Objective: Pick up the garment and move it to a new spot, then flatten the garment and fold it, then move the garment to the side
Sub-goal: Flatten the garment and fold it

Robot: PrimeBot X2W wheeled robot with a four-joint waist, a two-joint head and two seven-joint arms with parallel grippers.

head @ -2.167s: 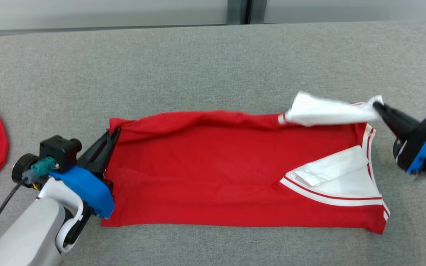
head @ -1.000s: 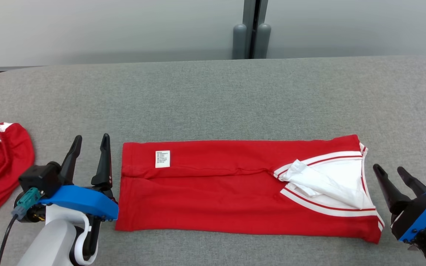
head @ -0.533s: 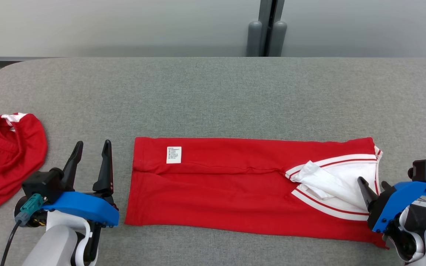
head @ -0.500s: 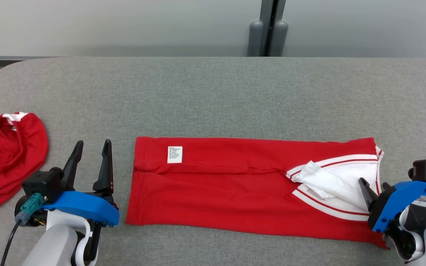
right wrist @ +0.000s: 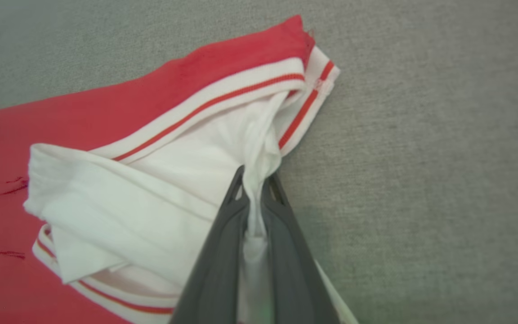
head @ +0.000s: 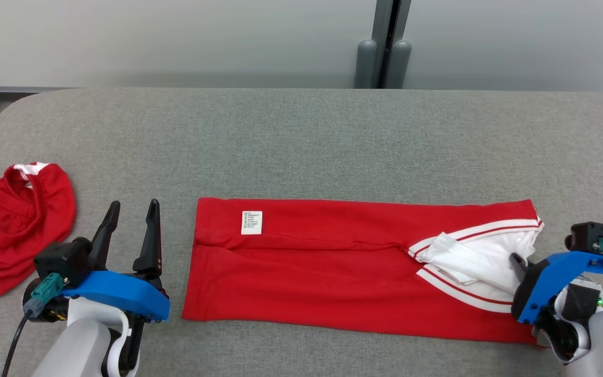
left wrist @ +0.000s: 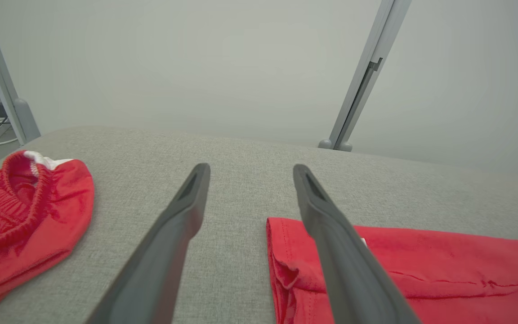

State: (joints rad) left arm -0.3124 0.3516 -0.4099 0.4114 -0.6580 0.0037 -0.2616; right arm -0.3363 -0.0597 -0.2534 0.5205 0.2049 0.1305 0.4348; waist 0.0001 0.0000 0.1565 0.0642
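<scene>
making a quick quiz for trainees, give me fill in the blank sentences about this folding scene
1. The right gripper has its jaws shut on ____ fabric of the folded garment.
2. The left gripper has its jaws ____.
3. In the head view, the label lies near the garment's ____ end.
4. The crumpled cloth beside the left gripper is mostly ____ in colour.
Missing words: white; open; left; red
</scene>
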